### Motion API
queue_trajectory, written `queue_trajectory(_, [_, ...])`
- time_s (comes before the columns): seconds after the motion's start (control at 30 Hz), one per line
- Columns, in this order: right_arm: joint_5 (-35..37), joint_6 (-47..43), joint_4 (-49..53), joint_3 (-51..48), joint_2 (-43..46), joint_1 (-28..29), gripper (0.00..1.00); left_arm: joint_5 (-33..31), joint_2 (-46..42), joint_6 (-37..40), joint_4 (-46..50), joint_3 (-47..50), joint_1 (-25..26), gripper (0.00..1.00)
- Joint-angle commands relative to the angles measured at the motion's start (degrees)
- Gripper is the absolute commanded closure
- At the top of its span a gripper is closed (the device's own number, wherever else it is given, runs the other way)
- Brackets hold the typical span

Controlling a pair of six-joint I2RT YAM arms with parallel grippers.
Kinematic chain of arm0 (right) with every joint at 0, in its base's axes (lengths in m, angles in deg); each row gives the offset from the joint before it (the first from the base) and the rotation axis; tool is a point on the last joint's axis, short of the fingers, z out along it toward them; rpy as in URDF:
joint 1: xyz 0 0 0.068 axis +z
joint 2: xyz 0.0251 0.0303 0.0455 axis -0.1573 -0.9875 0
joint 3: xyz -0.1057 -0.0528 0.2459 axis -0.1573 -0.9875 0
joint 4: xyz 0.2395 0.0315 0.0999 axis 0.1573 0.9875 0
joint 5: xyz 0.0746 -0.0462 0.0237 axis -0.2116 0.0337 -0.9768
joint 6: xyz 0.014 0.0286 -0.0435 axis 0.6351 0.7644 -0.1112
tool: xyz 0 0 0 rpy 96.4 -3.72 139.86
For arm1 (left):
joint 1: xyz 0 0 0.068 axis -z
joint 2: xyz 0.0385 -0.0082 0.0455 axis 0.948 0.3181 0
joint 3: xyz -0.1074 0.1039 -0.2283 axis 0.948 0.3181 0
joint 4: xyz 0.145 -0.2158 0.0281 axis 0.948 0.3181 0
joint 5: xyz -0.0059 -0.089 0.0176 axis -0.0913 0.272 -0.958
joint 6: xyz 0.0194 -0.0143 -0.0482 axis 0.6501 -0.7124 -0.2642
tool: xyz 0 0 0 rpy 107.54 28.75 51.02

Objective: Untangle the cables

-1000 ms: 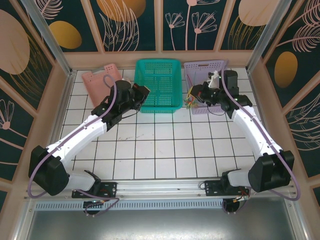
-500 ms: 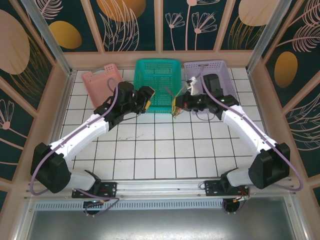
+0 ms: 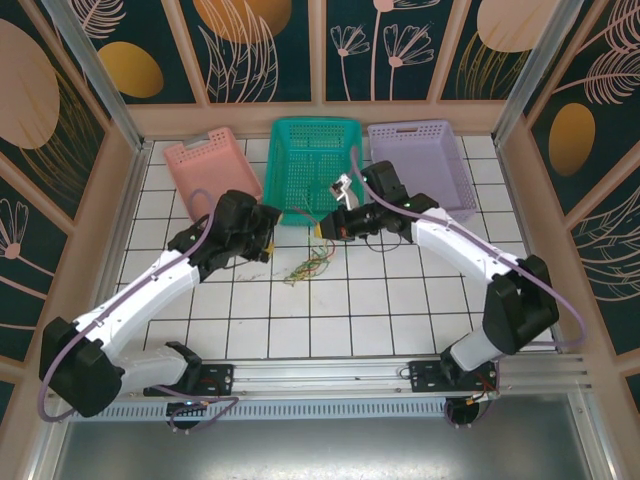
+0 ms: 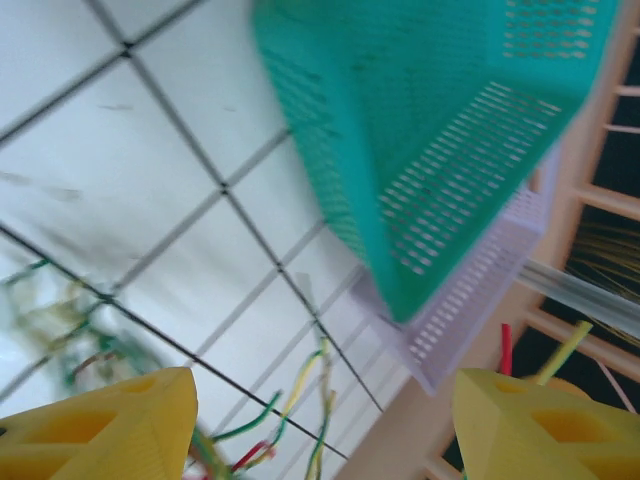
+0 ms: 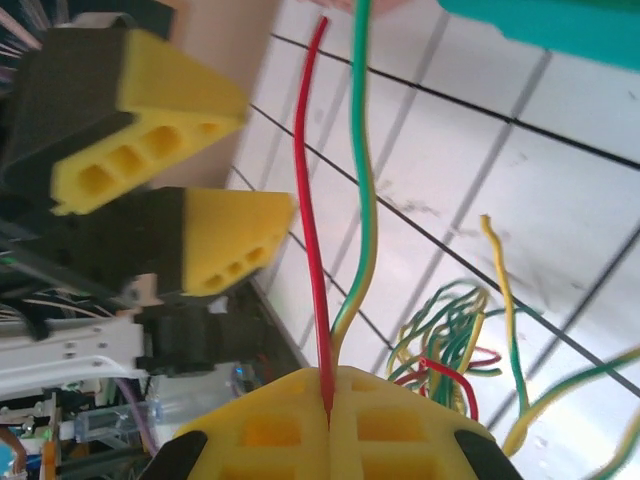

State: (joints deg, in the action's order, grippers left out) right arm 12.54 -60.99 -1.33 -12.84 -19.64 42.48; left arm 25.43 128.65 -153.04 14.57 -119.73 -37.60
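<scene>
The yellow foam pads (image 5: 265, 432) of your right gripper (image 5: 329, 398) were pressed together on two strands, a thin red wire (image 5: 308, 200) and a thin green-and-yellow wire (image 5: 362, 170), both rising out of the seam between them. The rest of the cables (image 3: 309, 266), a loose knot of thin floppy red, yellow and green wires, bunched close beside that grip and trailed down towards the white tiled table (image 3: 400, 310), just in front of the teal perforated plastic basket (image 3: 315, 165). I could not tell whether the knot rested on the tiles. Your left gripper (image 4: 320, 425) stood just beside the right one, its fingers well apart with nothing between them. The step, as I judged it, was to take one strand in the left and draw it out of the knot. You would have done best to centre the open fingers on the red wire alone, clear of the green-and-yellow one, and close fully before pulling. A slow pull away from the right gripper suited wires this limp, since a fast one risked cinching the loops or slipping off the foam. It was also wise to stay clear of the basket's holes, where a loose end could have snagged.
</scene>
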Motion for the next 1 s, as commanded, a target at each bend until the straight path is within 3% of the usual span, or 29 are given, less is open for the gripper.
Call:
queue_trajectory(0.0, [2.4, -5.3, -1.5, -6.0, -2.7, -0.1, 1.0, 1.1, 1.9, -3.4, -1.0, 5.4, 0.0, 0.31])
queue_trajectory(0.13, [11.6, -6.1, -0.3, -10.7, -2.6, -1.7, 1.0, 7.1, 7.3, -2.6, -6.4, 7.4, 0.0, 0.32])
queue_trajectory(0.2, [13.7, -6.1, -0.7, -13.1, -1.2, -5.2, 0.99, 8.7, 9.4, -2.3, -7.2, 7.4, 0.2, 0.31])
queue_trajectory(0.37, [16.4, -8.1, 1.6, -14.7, -0.6, -8.1, 0.84, 10.8, 12.1, -5.6, -14.4, 9.4, 0.4, 0.28])
queue_trajectory(0.43, [17.3, -7.9, 2.5, -14.5, -0.4, -8.1, 0.79, 11.4, 13.3, -6.6, -18.3, 9.6, 0.7, 0.26])
queue_trajectory(0.6, [19.8, -3.7, 2.7, -15.0, 2.9, -8.5, 0.68, 13.4, 18.9, -3.9, -17.8, 5.9, 1.6, 0.23])
queue_trajectory(0.83, [24.5, 3.2, 2.6, -16.6, 11.0, -7.8, 0.61, 13.9, 23.3, -2.7, -22.2, 5.9, 3.2, 0.32])
queue_trajectory(0.97, [28.1, 1.5, 4.2, -15.8, 13.1, -2.5, 0.58, 12.1, 24.4, -0.4, -23.0, 4.2, 3.3, 0.33])
